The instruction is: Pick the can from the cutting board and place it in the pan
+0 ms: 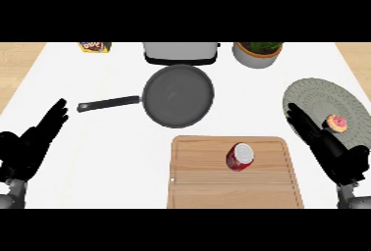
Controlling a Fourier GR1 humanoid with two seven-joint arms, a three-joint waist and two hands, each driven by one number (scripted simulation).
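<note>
Resting at the far left, the left hand [33, 139] holds nothing, fingers straight — the pan [179, 95] waits mid-tabletop, the can [240, 157] stands on the cutting board [196, 186] — nearer the right hand [326, 144], also open-fingered and unladen.

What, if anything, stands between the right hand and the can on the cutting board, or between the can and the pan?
Nothing visible does. The right hand is open to the right of the cutting board, with only bare board between it and the can. The pan lies just beyond the board's far edge, nothing in it, with only bare counter between.
</note>
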